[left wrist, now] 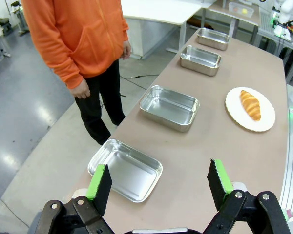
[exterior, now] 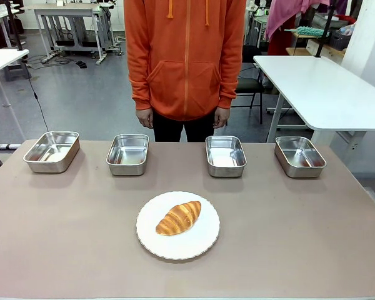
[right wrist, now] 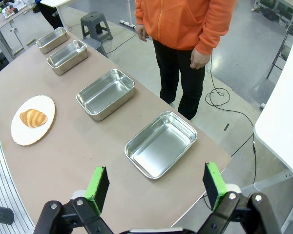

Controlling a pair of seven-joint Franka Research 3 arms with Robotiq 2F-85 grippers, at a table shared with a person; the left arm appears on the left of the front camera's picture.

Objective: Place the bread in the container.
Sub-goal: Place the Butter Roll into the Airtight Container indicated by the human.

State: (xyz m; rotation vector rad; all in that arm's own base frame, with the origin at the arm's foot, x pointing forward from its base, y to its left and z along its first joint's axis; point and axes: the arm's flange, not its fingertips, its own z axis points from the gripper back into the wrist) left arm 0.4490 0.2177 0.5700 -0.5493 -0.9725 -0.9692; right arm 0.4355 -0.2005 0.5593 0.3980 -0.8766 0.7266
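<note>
- Two grippers wait near the table's ends: the left gripper (left wrist: 158, 168) and the right gripper (right wrist: 155, 169) both stand with jaws wide apart, holding nothing.
- Farther in, the bread (exterior: 179, 217) lies diagonally on the white plate (exterior: 197, 245), mid-table (exterior: 62, 237). A gentle grasp across its ridged waist seems safest against crushing.
- Beyond, four alike trays stand in a row. The second tray (exterior: 127, 153) and third tray (exterior: 225, 155) are nearest the plate. Which one is the container I cannot tell. Lift the bread clear of the rim, then lower it flat.
- At the far edge the person's hands (exterior: 145, 117) hang clear of the trays.
</note>
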